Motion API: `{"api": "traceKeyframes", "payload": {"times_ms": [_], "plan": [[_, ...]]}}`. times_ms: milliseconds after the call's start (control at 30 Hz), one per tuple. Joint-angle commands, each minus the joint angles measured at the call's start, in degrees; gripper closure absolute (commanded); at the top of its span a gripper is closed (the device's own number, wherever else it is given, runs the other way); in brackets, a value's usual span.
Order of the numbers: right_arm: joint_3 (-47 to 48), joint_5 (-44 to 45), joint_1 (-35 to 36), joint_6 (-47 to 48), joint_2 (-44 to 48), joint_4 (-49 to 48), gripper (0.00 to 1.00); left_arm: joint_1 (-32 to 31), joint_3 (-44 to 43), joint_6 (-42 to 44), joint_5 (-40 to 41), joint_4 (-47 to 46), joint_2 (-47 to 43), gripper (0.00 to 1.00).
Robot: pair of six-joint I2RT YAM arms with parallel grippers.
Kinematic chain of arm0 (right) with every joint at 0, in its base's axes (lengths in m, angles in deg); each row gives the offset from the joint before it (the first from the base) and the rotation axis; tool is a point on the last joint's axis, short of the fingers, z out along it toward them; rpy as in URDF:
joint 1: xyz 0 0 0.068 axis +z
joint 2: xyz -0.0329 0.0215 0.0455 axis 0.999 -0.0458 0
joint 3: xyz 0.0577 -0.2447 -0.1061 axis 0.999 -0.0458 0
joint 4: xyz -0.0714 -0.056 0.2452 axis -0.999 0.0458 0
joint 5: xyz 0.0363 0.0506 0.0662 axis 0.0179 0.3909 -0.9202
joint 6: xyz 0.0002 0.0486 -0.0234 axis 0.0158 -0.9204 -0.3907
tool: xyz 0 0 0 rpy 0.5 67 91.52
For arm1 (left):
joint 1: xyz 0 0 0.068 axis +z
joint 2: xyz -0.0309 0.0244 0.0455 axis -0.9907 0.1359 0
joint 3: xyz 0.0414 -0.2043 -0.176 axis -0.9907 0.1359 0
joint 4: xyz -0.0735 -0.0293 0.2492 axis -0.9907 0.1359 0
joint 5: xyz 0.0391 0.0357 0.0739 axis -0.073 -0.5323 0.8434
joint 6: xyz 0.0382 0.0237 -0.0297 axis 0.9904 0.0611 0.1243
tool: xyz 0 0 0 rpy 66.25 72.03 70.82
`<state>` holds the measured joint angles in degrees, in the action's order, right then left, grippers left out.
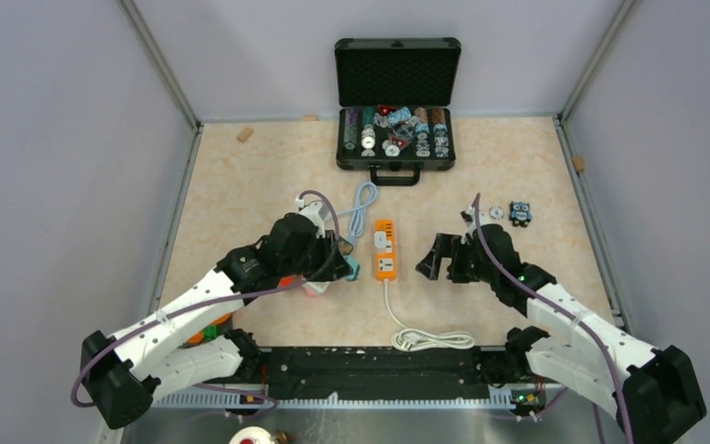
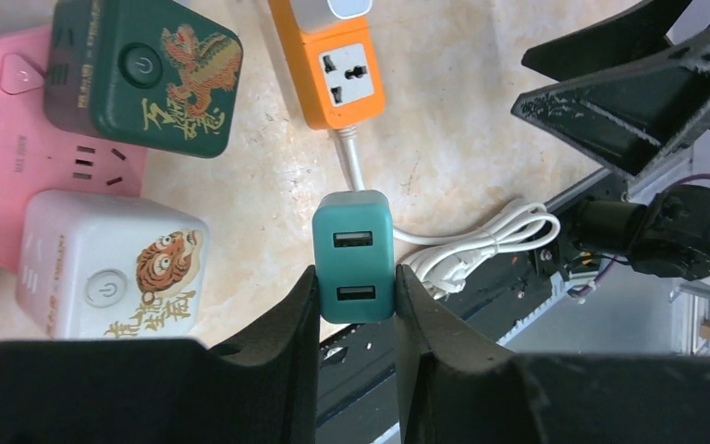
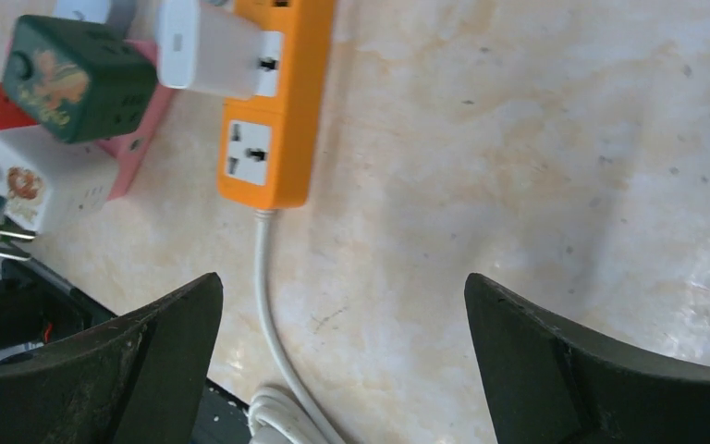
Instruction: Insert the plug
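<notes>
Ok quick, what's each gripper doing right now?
Left gripper: closed, holding the teal USB charger.
Right gripper: open, holding nothing.

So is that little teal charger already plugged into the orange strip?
No, the teal charger sits pinched between the left fingers, apart from the orange power strip.

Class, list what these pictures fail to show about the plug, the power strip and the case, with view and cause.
Teal plug: prongs hidden behind its own body in the left wrist view; body cut by the left edge in the right wrist view.
Orange power strip: far end cut by the top edge, left wrist view.
Case: contents too small to identify, top view.
</notes>
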<state>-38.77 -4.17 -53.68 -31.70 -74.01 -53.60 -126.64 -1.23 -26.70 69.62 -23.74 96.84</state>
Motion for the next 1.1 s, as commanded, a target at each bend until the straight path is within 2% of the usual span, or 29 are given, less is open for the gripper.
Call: {"api": "traceKeyframes", "payload": {"times_ms": [0,133,333,467,700,1067], "plan": [[-3.0,-3.1,-7.1,-4.1,1.6,0.9,0.01,-0.2,-3.7,2.2,4.5,2.0,1.5,1.0],[-4.6,-2.3,-10.7,-3.9,3.7,3.1,0.01,-1.8,-5.9,2.6,10.3,3.1,4.5,1.0],[-3.8,4.0,-10.8,-2.4,7.1,8.3,0.01,-5.6,-11.3,2.4,19.2,5.5,11.8,1.0],[-4.0,4.6,-10.8,-2.4,7.6,8.3,0.01,-7.2,-13.9,1.6,23.1,5.7,16.8,1.0],[-2.6,5.9,-10.8,-1.4,6.9,8.9,0.01,-9.1,-16.9,0.4,25.7,3.7,24.4,1.0],[-3.0,5.6,-10.8,-1.2,6.9,8.5,0.02,-12.1,-24.8,-2.6,28.4,5.6,34.5,1.0]]}}
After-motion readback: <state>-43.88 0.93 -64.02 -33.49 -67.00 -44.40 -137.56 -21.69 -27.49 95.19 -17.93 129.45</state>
